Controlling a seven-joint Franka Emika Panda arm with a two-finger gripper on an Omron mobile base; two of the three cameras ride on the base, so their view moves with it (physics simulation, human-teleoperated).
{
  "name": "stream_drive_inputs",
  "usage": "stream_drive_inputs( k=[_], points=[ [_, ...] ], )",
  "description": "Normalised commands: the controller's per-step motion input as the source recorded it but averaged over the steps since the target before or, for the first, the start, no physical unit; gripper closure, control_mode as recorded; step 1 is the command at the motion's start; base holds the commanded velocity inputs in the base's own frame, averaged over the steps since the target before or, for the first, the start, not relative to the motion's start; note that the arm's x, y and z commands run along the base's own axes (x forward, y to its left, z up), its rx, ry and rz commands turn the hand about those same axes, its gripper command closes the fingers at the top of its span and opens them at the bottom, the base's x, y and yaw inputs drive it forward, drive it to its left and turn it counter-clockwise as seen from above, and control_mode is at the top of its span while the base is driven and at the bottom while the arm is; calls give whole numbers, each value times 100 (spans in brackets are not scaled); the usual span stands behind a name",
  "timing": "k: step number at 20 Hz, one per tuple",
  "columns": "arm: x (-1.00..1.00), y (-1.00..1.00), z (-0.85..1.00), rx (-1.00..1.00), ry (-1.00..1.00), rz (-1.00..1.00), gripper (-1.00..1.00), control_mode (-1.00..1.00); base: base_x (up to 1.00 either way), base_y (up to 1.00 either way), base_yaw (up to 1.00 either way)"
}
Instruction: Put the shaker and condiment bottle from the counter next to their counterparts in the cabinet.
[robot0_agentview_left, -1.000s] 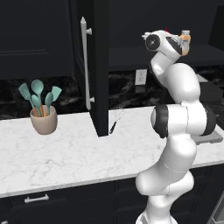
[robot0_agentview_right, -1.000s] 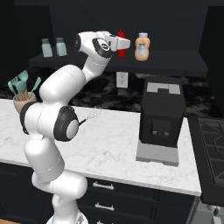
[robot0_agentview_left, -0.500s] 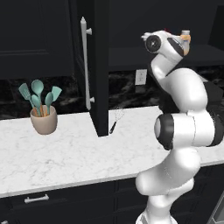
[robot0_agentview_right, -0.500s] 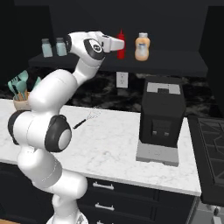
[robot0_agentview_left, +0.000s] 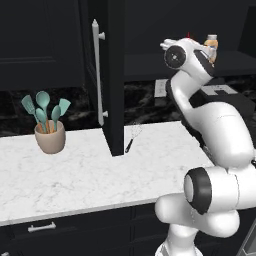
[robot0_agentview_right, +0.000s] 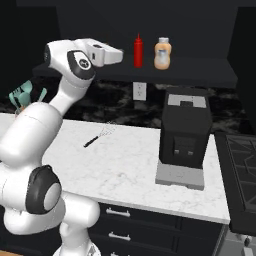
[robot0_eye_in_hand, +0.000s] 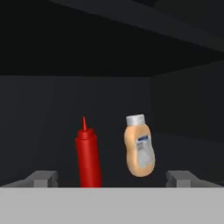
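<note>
Red condiment bottle (robot0_agentview_right: 138, 50) upright beside orange bottle (robot0_agentview_right: 162, 53) on shelf; hand (robot0_eye_in_hand: 112, 178) released, clear.

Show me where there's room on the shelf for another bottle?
The cabinet shelf lies bare to the right of the orange bottle, out to its end. It is crowded where the red bottle stands close beside the orange one, apart by a narrow gap, right ahead of the open gripper.
</note>
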Motion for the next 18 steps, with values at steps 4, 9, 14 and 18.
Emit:
stream_drive_inputs(
  k=[4, 9, 14, 18],
  points=[
    [-100, 0, 25, 10, -4, 0, -100, -100, 0, 0, 0],
    [-100, 0, 5, 8, -9, 2, -100, -100, 0, 0, 0],
    [-100, 3, 0, 6, -13, 6, -100, -100, 0, 0, 0],
    [-100, 15, 0, 6, -14, 7, -100, -100, 0, 0, 0]
  ],
)
